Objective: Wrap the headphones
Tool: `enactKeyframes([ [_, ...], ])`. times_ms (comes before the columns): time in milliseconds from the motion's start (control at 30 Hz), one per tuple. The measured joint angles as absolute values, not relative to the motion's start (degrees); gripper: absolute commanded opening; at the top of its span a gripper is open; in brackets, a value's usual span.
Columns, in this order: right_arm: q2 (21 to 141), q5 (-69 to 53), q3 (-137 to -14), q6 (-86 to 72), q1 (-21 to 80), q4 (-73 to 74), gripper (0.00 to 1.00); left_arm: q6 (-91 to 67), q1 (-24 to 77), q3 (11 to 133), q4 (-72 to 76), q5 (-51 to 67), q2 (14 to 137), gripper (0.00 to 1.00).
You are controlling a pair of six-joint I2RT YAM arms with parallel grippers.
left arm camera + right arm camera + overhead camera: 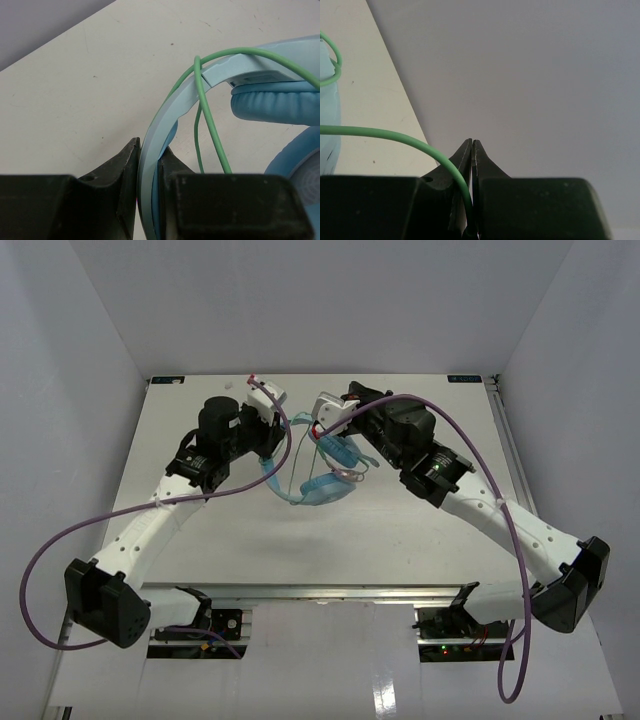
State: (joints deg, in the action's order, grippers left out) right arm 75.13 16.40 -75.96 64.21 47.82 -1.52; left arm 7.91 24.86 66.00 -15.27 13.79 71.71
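Black fingers of the left gripper [150, 149] fill the bottom of its wrist view. They are closed tight on the headband [167, 112] of the headphones [280, 100]. The band is smooth pale-blue plastic that rises away from the jaws and curves right to a soft, wrinkled ear cushion [270, 107]. The right gripper [472, 146] is pinched fully on the cable [395, 134], a thin, round, rubbery green cord that arcs off to its left toward the headphones. From above, the headphones sit between the two grippers over the matte white counter [250, 540], and a loop of cable crosses the band. Judging by this, the right arm should carry the cord around the band, across its long axis, while the left arm anchors it.
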Motion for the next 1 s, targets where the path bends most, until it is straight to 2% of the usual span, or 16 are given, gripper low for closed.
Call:
enactKeyframes([
  [733,76.9,5.6,-71.9,60.2,44.6,-1.8,0.09,10.1,24.9,66.0,-20.3,21.7,68.0,0.00],
  [1000,77.3,3.1,-69.6,58.3,42.9,-1.9,0.25,10.0,24.9,66.0,-21.1,23.4,67.9,0.00],
])
